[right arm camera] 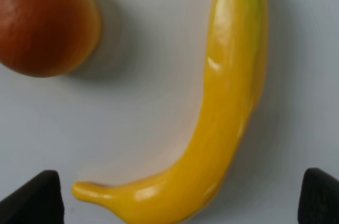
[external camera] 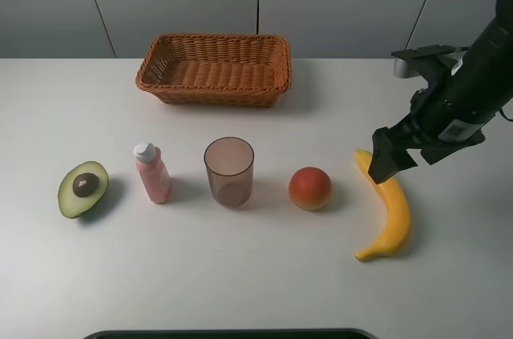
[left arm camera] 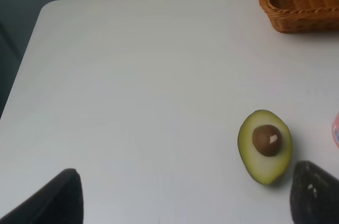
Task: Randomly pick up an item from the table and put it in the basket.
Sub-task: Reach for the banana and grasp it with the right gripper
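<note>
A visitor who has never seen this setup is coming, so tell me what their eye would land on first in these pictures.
The bright yellow banana at the right of the white table stands out first, with the black right pincer open over its far end. Next comes the empty wicker basket at the back. To the banana's left runs a row: round fruit, cup, pink bottle, avocado half.
</note>
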